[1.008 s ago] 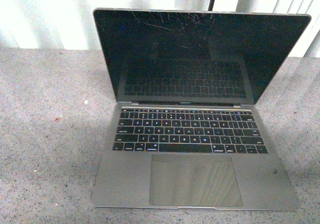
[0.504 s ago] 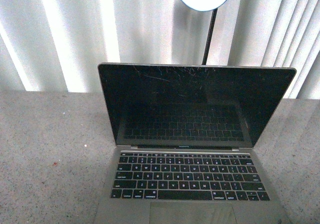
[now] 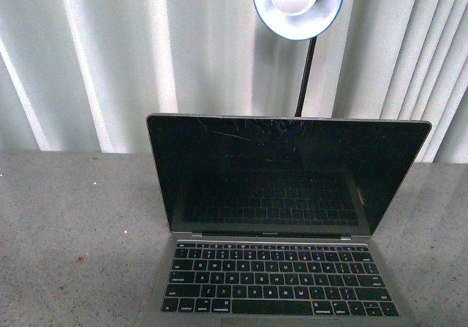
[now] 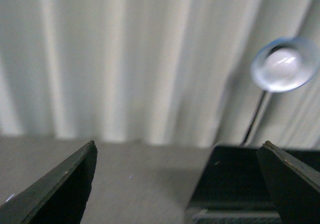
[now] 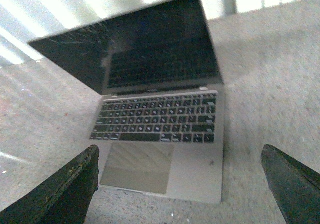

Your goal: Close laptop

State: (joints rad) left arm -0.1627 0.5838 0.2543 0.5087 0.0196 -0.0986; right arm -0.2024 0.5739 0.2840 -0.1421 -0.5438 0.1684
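Note:
The laptop [image 3: 281, 217] stands open on the speckled grey table [image 3: 73, 232], its scratched black screen upright and facing me, black keys below. Neither arm shows in the front view. In the right wrist view the whole laptop [image 5: 160, 119] lies ahead, with trackpad nearest, and my right gripper [image 5: 180, 184] is open above the table in front of it, touching nothing. The left wrist view is blurred; my left gripper [image 4: 177, 184] is open, with one side edge of the laptop [image 4: 235, 184] between its fingers and farther off.
A desk lamp [image 3: 298, 5] with a round blue-rimmed head on a black stem stands behind the laptop. White vertical blinds [image 3: 110, 64] close off the far side of the table. Grey tabletop stretches to both sides of the laptop.
The front view has tilted upward: the laptop sits lower in frame, its trackpad is cut off, and the lamp and blinds have come into view.

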